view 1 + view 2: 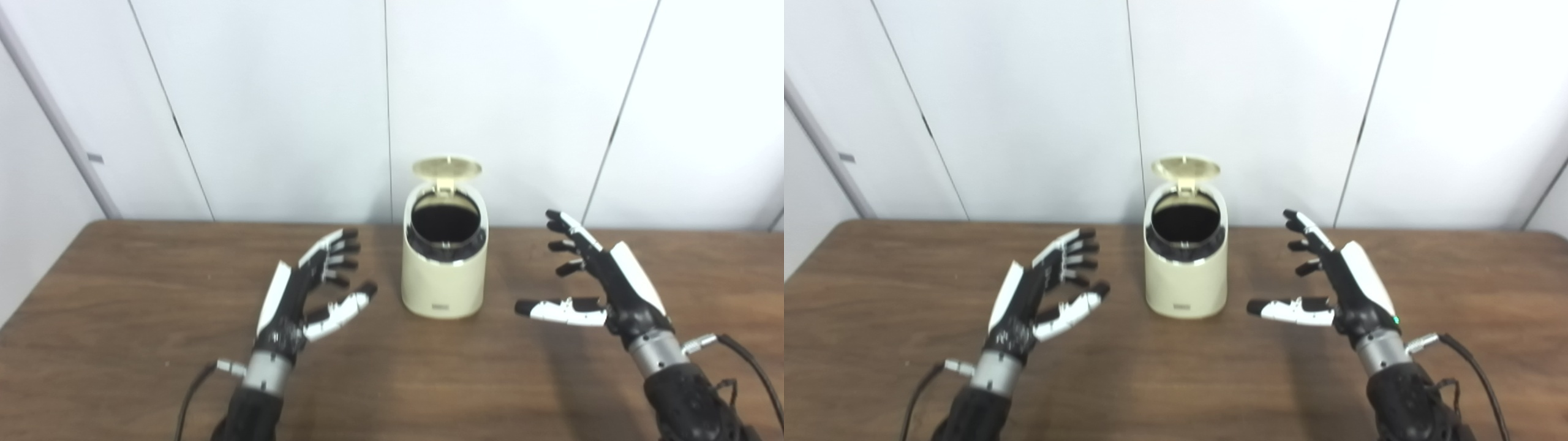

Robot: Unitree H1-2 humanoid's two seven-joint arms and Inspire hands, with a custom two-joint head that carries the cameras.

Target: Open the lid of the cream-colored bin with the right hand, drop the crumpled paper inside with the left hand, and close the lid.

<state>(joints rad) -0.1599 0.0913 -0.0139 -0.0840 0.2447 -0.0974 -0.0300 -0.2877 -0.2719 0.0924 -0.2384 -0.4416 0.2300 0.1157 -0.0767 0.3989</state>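
The cream-colored bin (444,278) stands on the brown table (122,318) near the back wall, in the middle. Its lid (446,167) is tipped up and open, and the dark inside (445,222) shows. My left hand (309,291) is open and empty, palm toward the bin, to the left of it and apart from it. My right hand (591,278) is open and empty, to the right of the bin and apart from it. No crumpled paper shows in either view.
White wall panels (294,110) rise right behind the table's back edge. Cables (750,367) run from both wrists over the table.
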